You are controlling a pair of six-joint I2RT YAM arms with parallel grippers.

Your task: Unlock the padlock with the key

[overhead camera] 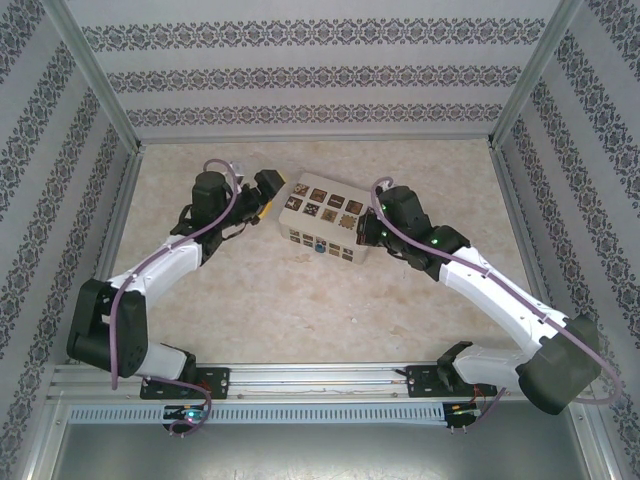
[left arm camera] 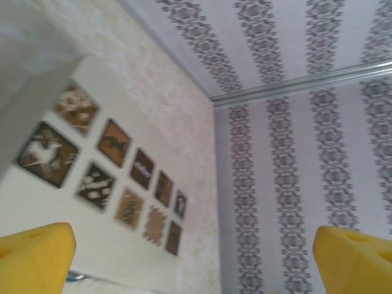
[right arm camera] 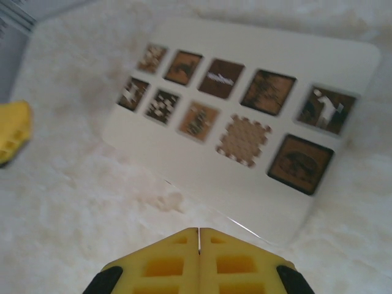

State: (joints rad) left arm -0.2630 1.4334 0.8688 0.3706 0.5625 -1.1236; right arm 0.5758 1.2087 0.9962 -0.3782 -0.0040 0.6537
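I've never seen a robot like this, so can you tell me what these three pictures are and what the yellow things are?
These are two robot arms bolted to a table. One picture looks down from above; the other two come from a camera on each wrist. The yellow things are fingers: each arm ends in a two-finger gripper. The left gripper is wide open beside a cream box with brown picture squares. The right gripper is shut on the box's other side, nothing visible between its fingers. A tiny blue padlock sits on the box's near side.
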